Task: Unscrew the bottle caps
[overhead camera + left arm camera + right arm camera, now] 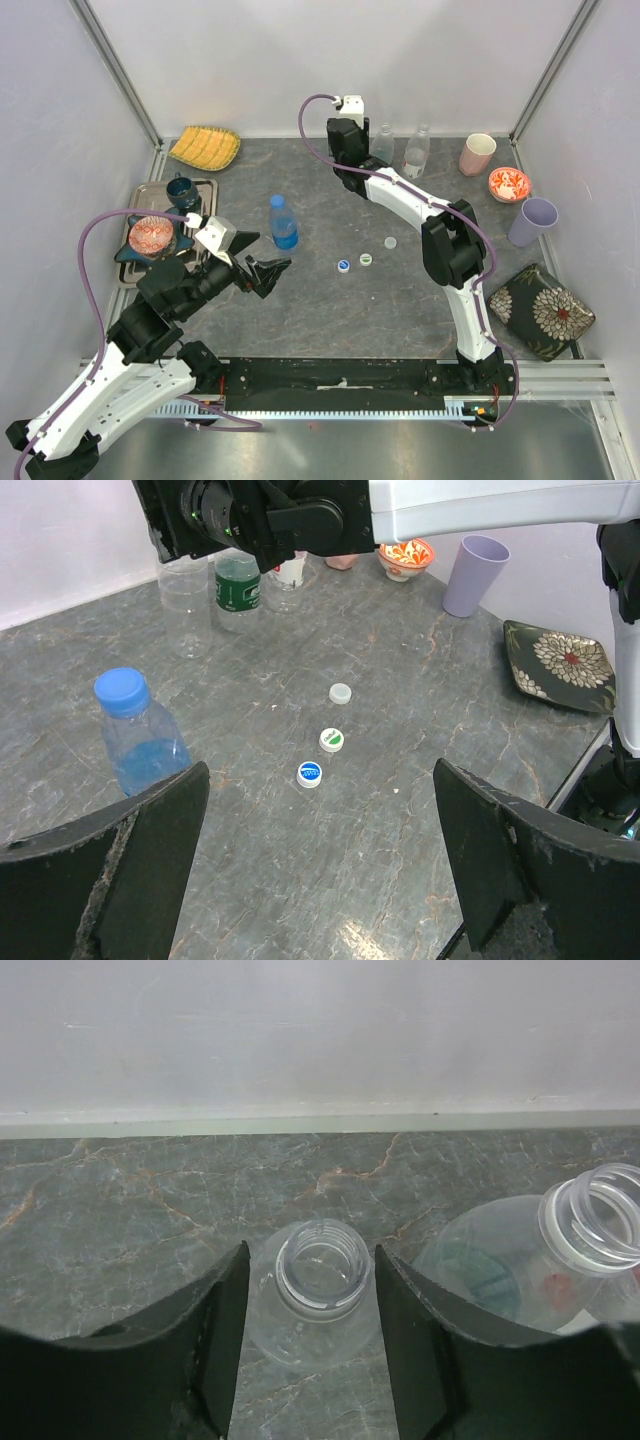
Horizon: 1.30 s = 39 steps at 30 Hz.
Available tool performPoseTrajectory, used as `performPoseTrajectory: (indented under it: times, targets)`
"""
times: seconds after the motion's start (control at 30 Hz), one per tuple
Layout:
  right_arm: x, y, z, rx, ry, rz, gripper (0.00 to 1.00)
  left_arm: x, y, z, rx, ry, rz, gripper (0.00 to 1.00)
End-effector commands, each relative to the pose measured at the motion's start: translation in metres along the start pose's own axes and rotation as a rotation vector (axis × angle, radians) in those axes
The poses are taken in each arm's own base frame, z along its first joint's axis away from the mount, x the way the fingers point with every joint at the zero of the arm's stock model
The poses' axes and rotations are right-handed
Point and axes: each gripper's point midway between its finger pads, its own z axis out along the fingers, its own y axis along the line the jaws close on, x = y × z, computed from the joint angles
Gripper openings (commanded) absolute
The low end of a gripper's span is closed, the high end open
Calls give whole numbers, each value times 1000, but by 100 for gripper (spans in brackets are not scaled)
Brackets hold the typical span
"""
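Leftmost, left gripper point(272, 276): jaws spread wide, nothing between them, hanging above bare table point(330, 320) in front of the left arm

Blue-tinted bottle point(285, 230) stands upright just beyond that gripper, a little toward the back wall. Blue cap point(122, 690) is on its neck. In the left wrist view the bottle sits near the left finger, outside the jaws and apart from it

Next along, three loose caps lie on the table in a short diagonal row, all off their bottles: white-and-blue cap point(309, 773) nearest the left gripper, white-and-green cap point(331, 739) just beside it, plain white cap point(340, 692) farther on toward the back right. None touches another. From the left wrist view they fall within the gap between the open fingers, farther out on the table

At the back wall, right gripper point(310, 1252): jaws apart, straddling a clear bottle point(300, 1335) whose open neck has no cap. A gap shows on each side of the neck; whether the fingers touch the bottle's shoulder, cannot tell

Just right of it, outside the right finger, the green-label bottle point(500, 1270), upright and also uncapped. A third clear bottle point(287, 575) stands just beyond that

Far right, well apart from both grippers: pink cup point(478, 154), purple cup point(534, 221)
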Motion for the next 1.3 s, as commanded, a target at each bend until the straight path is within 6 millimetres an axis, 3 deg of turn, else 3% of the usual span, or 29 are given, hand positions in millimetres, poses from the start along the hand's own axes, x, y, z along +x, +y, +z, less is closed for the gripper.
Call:
performPoseTrajectory:
  times: [0.0, 0.37, 0.9, 1.0, 1.1, 1.27]
  targets:
    - [-18, -2, -5, -3, -20, 25, 62, -11, -1, 0, 6, -40, 8, 100]
    - [-37, -2, -11, -17, -47, 44, 75, -12, -1, -1, 7, -42, 6, 100]
    - [-46, -3, -25, -55, -50, 51, 80, -13, -4, -3, 19, -48, -4, 100]
    - [-51, -5, -35, -72, -40, 63, 81, -14, -4, -5, 18, -55, -4, 100]
    - [-68, -5, -55, -103, -63, 99, 83, -17, -4, -6, 16, -62, 0, 99]
    - [-97, -3, -110, -190, -99, 163, 84, -20, 0, -8, -4, -76, -1, 99]
